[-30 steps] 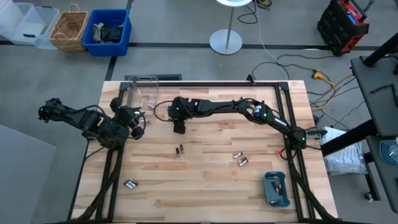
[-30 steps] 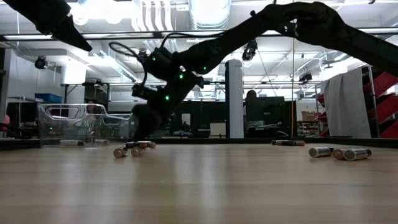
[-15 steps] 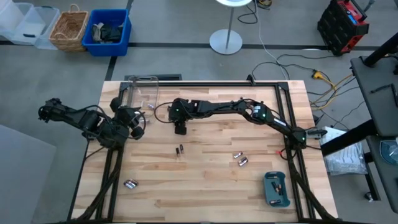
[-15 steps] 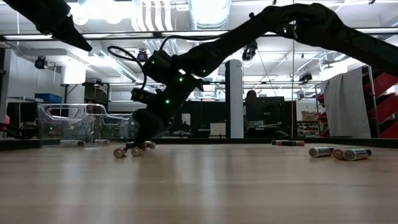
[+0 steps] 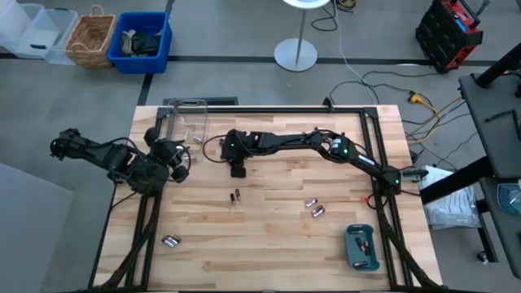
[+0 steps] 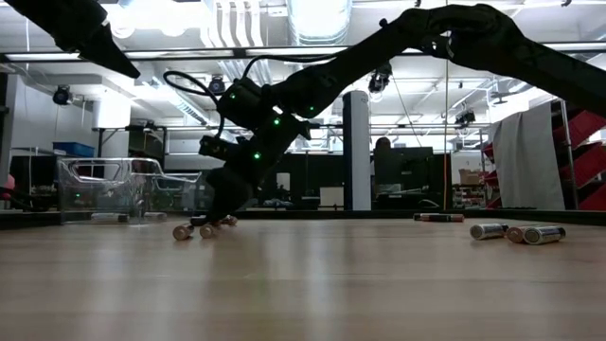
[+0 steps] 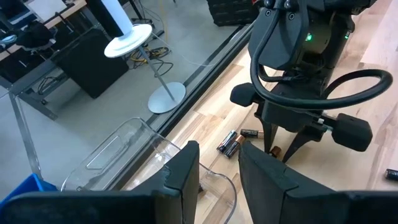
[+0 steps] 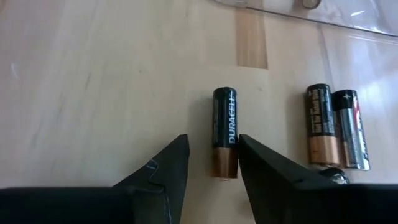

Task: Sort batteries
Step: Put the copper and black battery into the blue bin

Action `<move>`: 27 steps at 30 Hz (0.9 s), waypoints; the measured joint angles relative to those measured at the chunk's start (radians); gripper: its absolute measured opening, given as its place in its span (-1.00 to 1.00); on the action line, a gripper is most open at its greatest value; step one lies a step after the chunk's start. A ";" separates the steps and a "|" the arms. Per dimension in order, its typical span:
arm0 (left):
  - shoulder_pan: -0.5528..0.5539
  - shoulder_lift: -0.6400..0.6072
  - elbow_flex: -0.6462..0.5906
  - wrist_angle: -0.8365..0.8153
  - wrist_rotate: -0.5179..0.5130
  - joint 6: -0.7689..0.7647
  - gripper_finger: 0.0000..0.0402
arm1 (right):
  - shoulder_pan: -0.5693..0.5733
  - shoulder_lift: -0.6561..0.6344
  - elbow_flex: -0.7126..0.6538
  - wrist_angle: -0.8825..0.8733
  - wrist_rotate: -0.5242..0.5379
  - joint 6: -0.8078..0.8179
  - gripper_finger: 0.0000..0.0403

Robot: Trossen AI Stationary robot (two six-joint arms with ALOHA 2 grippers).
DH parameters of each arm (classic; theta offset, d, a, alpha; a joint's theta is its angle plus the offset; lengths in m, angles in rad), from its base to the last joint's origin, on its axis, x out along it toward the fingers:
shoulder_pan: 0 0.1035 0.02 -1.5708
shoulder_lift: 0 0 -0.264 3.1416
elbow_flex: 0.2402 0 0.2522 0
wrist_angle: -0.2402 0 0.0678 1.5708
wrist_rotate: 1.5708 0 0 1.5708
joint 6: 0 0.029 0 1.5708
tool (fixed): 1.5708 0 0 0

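Pale wood still carries most batteries point(image 5: 315, 207) — scattered pairs mid-table, with a few in the teal tray point(image 5: 362, 247). The right gripper point(image 8: 208, 163) straddles one black-and-copper cell point(image 8: 224, 132) lying on the table beside the clear box point(image 5: 183, 120), fingers apart and not yet closed. The left gripper point(image 7: 217, 163) waits near that box, fingers parted and empty — sorting looks barely begun.

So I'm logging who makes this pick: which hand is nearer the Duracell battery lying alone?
Right. The right hand straddles the Duracell battery, fingers open either side. The left hand waits near the clear box.
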 joint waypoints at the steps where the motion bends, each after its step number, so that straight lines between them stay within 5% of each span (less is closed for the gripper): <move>1: 0.000 0.000 0.000 0.000 0.000 0.000 -0.53 | 0.000 0.000 0.000 -0.001 -0.004 0.000 -0.42; 13: 0.000 0.000 0.000 0.000 0.000 0.000 -0.53 | 0.001 -0.001 -0.004 -0.002 -0.011 0.000 -0.78; 27: 0.000 0.000 0.000 0.001 0.000 0.000 -0.53 | 0.028 -0.057 0.031 -0.089 -0.009 0.013 -0.79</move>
